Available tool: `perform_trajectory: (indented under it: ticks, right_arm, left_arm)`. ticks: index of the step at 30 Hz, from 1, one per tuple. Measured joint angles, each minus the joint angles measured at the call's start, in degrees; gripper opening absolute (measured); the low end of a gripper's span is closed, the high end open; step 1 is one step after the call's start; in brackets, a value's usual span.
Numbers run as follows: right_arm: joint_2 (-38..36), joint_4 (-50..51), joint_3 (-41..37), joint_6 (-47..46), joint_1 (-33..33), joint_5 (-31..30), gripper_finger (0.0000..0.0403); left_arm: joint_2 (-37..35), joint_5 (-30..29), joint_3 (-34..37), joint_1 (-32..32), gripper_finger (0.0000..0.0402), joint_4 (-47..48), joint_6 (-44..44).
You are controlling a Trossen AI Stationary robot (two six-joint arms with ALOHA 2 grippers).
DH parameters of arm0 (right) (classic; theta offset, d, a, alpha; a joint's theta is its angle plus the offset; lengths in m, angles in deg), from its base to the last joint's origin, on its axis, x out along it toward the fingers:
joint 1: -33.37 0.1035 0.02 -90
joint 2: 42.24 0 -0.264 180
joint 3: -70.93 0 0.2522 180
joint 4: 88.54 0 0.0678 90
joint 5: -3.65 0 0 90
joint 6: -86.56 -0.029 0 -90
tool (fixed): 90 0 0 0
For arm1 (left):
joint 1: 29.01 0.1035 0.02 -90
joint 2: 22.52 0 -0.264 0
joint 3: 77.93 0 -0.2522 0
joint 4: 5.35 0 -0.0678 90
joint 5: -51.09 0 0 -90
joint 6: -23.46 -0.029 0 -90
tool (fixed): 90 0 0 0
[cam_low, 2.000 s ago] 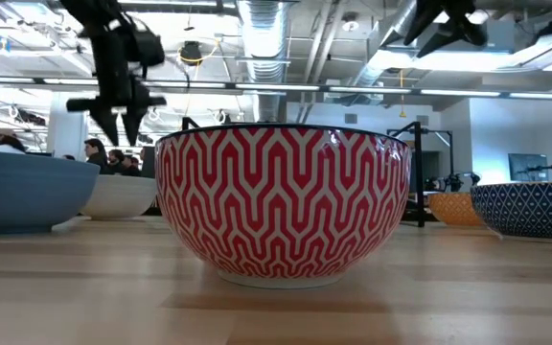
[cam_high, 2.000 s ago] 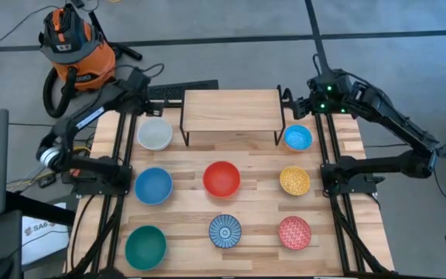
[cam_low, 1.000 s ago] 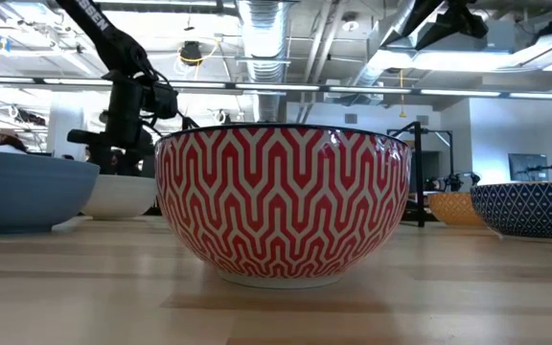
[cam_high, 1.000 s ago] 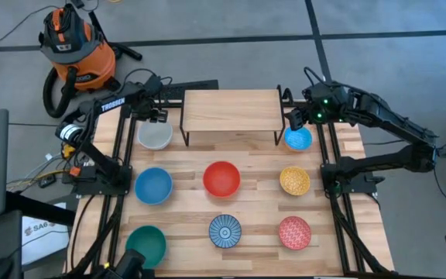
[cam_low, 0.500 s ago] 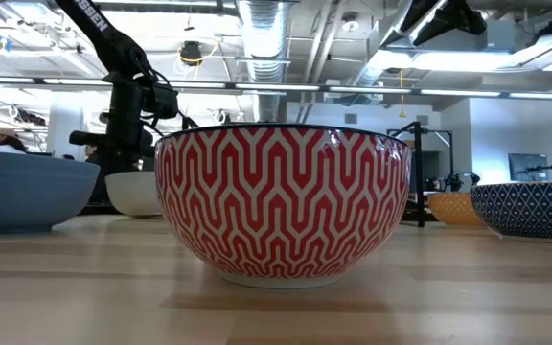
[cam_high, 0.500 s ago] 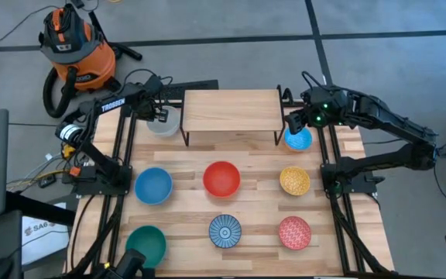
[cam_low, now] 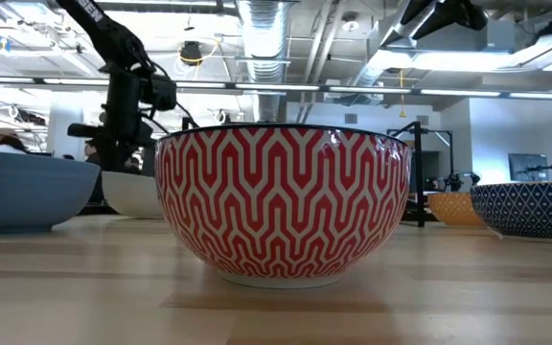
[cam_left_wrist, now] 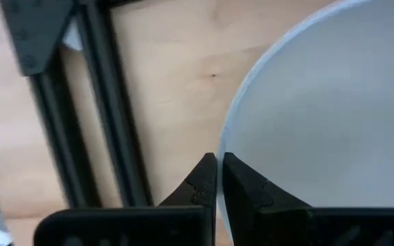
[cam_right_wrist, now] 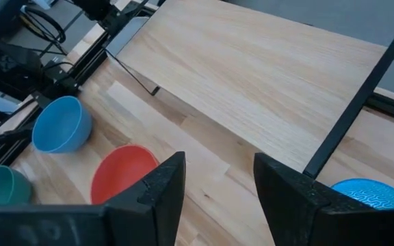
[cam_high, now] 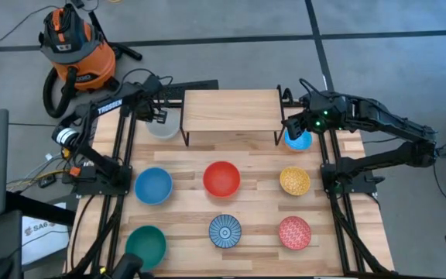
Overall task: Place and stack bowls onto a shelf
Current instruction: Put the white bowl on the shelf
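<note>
The white bowl (cam_high: 163,125) is by the left legs of the shelf (cam_high: 231,108), a light plank on black legs at the table's far middle. My left gripper (cam_high: 158,115) is shut on it; the low view shows this bowl (cam_low: 132,194) under the arm. My right gripper (cam_right_wrist: 217,191) hangs open above the table's far right, over a blue patterned bowl (cam_high: 298,139) that rests on its base beside the shelf's right legs. Nothing is between its fingers. My left gripper (cam_left_wrist: 217,179) pinches the white bowl's rim (cam_left_wrist: 226,145), one finger inside the bowl and one outside. The fingers come steeply from above at the bowl's far-left side. The bowl's base is on the table.
Six more bowls stand on the slatted table: blue (cam_high: 153,186), red (cam_high: 221,178), yellow (cam_high: 294,180), teal (cam_high: 145,244), blue radial (cam_high: 225,231), pink-red (cam_high: 294,232). The shelf's plank (cam_right_wrist: 252,68) carries nothing. An orange vacuum (cam_high: 76,46) stands on the floor beyond the far left corner.
My left gripper has taken hold of the white bowl and drawn it toward the table's far edge, up beside the shelf's left legs. The other bowls have kept their places.
</note>
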Motion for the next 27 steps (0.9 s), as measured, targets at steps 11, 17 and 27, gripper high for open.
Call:
perform_trajectory:
  ticks: [11, 17, 27]
  right_arm:
    - [0.02, -3.63, -0.02, 0.15, -1.75, -0.01, 0.0195]
    - [0.02, -4.82, -0.02, 1.42, -2.53, 0.24, 0.0195]
    - [4.17, -10.19, -0.04, 6.80, -4.13, 5.82, 0.0195]
  left_arm:
    - [-9.67, -0.71, -0.32, -2.51, 0.0000, 4.27, -0.12]
    - [-13.20, -0.65, -0.32, -4.22, 0.0000, 9.24, 0.76]
    - [-23.71, 0.10, -3.69, -7.33, 0.0000, 12.73, 3.41]
